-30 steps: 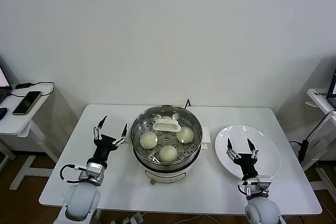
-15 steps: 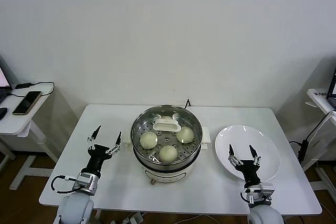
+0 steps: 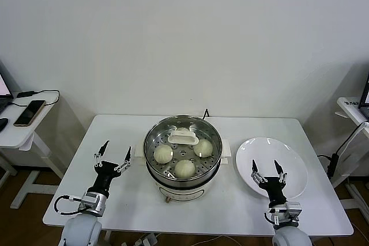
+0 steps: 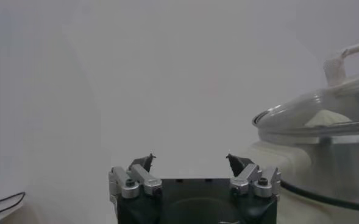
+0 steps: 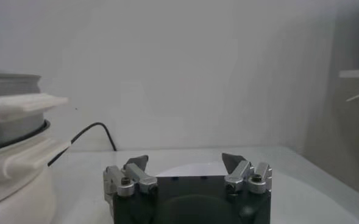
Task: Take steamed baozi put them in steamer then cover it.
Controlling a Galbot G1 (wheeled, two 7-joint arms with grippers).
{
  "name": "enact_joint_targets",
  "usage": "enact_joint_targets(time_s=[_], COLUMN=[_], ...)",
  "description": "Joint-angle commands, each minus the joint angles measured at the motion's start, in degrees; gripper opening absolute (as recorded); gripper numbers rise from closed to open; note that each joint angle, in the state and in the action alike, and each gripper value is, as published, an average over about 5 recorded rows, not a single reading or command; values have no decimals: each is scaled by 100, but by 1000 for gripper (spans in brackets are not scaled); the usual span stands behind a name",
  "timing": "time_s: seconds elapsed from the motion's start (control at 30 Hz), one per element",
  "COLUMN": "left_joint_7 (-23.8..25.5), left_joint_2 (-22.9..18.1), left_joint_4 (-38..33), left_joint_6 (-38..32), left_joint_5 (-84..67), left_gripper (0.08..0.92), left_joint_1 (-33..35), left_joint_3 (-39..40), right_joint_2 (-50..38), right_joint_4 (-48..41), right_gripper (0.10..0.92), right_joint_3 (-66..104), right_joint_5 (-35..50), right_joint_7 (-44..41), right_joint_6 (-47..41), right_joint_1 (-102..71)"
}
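The steel steamer stands mid-table on its white base, with the glass cover on it, its cream handle on top. Under the glass I see three baozi on the perforated tray; a fourth is mostly hidden behind the handle. My left gripper is open and empty, well above the table left of the steamer. My right gripper is open and empty over the near edge of the white plate. The left wrist view shows my left gripper and the covered steamer.
The right wrist view shows my right gripper, the steamer's side handle and a black cable behind it. A side table with a phone stands at the far left.
Both arms have drawn back toward the near table edge. The left gripper moved lower and leftward from the steamer; the right gripper moved nearer along the plate. The steamer and cover have not moved.
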Motion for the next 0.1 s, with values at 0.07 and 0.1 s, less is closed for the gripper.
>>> enact_joint_targets(time_s=[0.07, 0.1], left_joint_7=[-14, -13], left_joint_2=[4, 3], left_joint_4=[40, 41], left_joint_6=[-23, -24], left_joint_5=[-33, -30], left_gripper=[823, 823], left_joint_1=[12, 10], left_joint_3=[-15, -14], right_joint_2=[15, 16], right_joint_4=[-41, -41], right_gripper=[823, 823], right_joint_3=[16, 18], right_joint_5=[-41, -40], right_joint_7=[-20, -20], right_joint_6=[13, 15], right_joint_1=[-31, -32])
